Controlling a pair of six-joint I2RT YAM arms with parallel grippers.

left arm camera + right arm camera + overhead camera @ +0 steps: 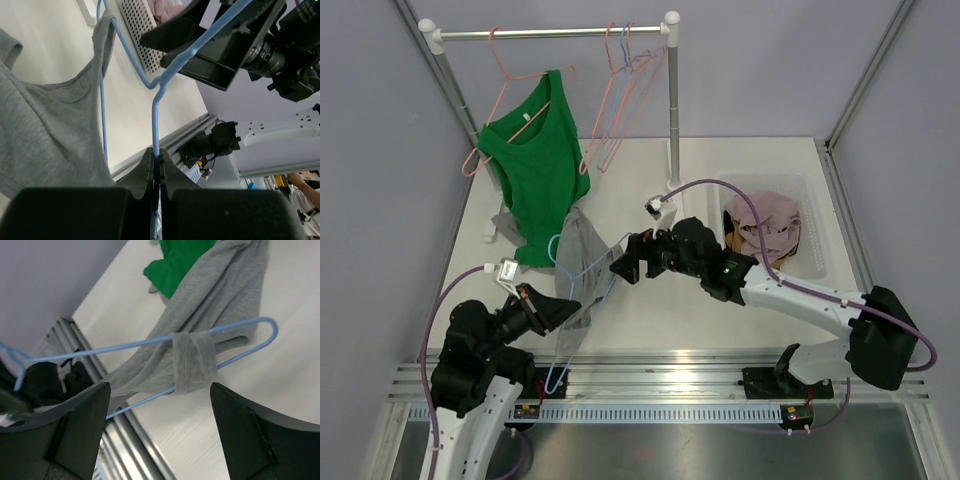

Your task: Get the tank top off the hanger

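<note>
A grey tank top [579,262] hangs on a blue wire hanger [582,275] held low over the table. My left gripper [567,312] is shut on the hanger's wire [155,127] near the hook end, with grey cloth [45,135] beside it. My right gripper [623,262] is open, just right of the hanger. In the right wrist view a grey strap [193,360] is wrapped round both blue hanger wires [120,346], which lie between and above my open fingers [85,420].
A green tank top [537,165] hangs on a pink hanger [510,75] from the rack rail [550,33], with more empty hangers [620,90] to the right. A white basket [810,235] of clothes stands at the right. A metal rail [670,385] runs along the table's near edge.
</note>
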